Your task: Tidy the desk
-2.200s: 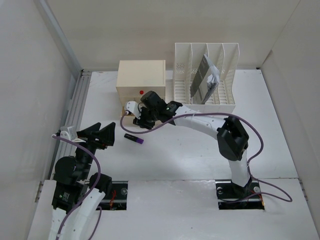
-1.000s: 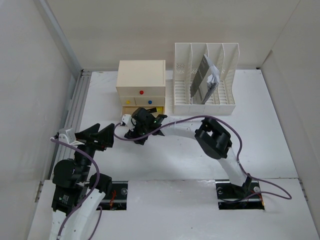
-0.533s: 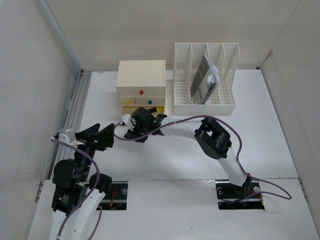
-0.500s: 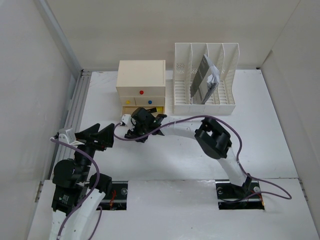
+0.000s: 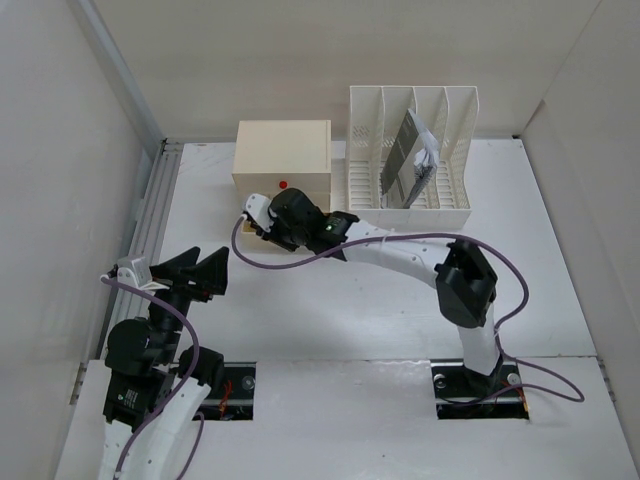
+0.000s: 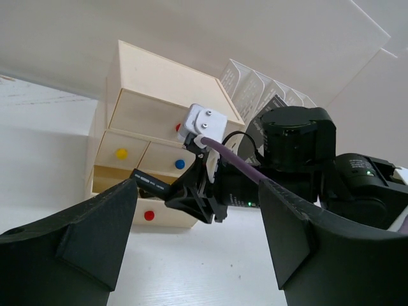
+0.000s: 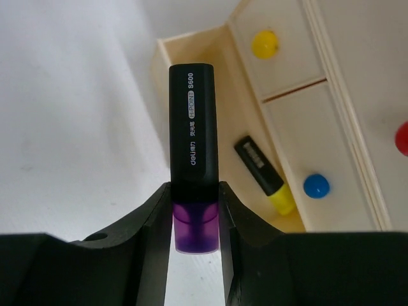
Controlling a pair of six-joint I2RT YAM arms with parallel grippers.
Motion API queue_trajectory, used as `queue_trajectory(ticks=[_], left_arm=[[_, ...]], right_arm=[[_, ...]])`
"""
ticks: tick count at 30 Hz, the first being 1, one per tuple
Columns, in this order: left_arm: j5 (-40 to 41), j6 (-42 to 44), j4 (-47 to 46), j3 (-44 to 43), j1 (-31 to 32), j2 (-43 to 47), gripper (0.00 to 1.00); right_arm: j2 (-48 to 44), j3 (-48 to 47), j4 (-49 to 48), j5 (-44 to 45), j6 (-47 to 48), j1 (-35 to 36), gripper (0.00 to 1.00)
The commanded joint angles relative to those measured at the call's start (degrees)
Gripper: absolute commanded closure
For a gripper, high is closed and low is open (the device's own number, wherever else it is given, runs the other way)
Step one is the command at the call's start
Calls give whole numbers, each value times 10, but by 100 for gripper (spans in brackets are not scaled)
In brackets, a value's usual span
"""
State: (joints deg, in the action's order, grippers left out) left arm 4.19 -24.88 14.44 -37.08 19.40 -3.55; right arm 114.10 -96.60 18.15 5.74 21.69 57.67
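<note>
- White walls close in on three sides of the desk (image 5: 380,300), a flat matte white top that spans the whole floor of the enclosure, with both arm bases at its near edge.
- At the far edge, left of centre, stands a cream drawer box (image 5: 283,150). Just beside it on the right is a white slotted file rack (image 5: 455,110).
- Grey printed papers (image 5: 408,160) lean tilted in one middle slot of the rack.
- The right arm stretches across the desk toward the front of the drawer box.
- The right fingers (image 7: 159,213) are clamped on a purple highlighter (image 7: 193,134), pinching it at its purple end, so its black body sticks out ahead of them.
- In the right wrist view the highlighter points at the bottom drawer (image 7: 191,48), which is pulled out.
- A black highlighter with a yellow end (image 7: 264,172) lies inside that drawer.
- Above the drawer are two small drawers with a yellow knob (image 7: 264,43) and a blue knob (image 7: 316,185). A red knob (image 7: 401,137) shows on the top drawer.
- The left fingers (image 6: 290,223) are spread wide with nothing between them, above the near left part of the desk and facing the drawer box.
</note>
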Motion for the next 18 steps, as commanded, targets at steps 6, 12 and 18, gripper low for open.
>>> queue_trajectory(ticks=[6, 12, 18], left_arm=[[0, 5, -20, 2, 2, 7, 26], [0, 5, -20, 2, 2, 7, 26], [0, 5, -20, 2, 2, 7, 26]], right_arm=[[24, -14, -22, 123, 8, -37, 100], [30, -14, -28, 133, 13, -69, 94], [24, -14, -10, 87, 19, -69, 47]])
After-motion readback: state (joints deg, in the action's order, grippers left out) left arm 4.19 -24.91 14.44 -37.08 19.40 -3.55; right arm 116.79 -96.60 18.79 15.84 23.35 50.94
